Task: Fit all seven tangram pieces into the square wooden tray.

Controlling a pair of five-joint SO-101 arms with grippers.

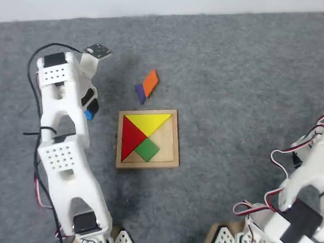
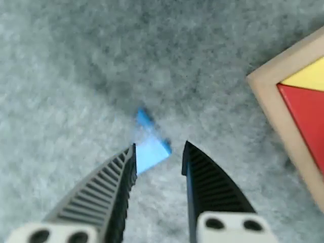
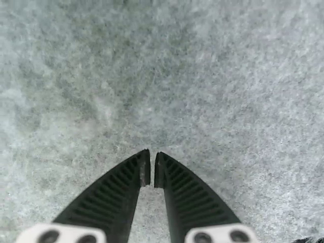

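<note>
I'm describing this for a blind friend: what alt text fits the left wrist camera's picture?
The left arm's open black gripper has its tips either side of a light-blue tangram piece on grey carpet. Nearby, a corner of the square wooden tray shows a red piece and a yellow piece.

We count one square wooden tray [image 1: 148,165]; inside it are three tangram pieces: one yellow triangle [image 1: 147,122], one red triangle [image 1: 130,139] and one green square [image 1: 147,149]; on the table [image 1: 229,70] outside the tray we count three more: one orange piece [image 1: 150,81], one purple piece [image 1: 140,92] and one blue piece [image 1: 88,115]; that makes six pieces, each of its own colour, two of them plainly triangles and one a square; we count two arms, the left arm [image 1: 66,136] and the right arm [image 1: 310,190]; each carries one tool, so two tools: the left tool [image 2: 159,146] and the right tool [image 3: 152,154]; each tool has two fingers, four together; there is one table.
</note>
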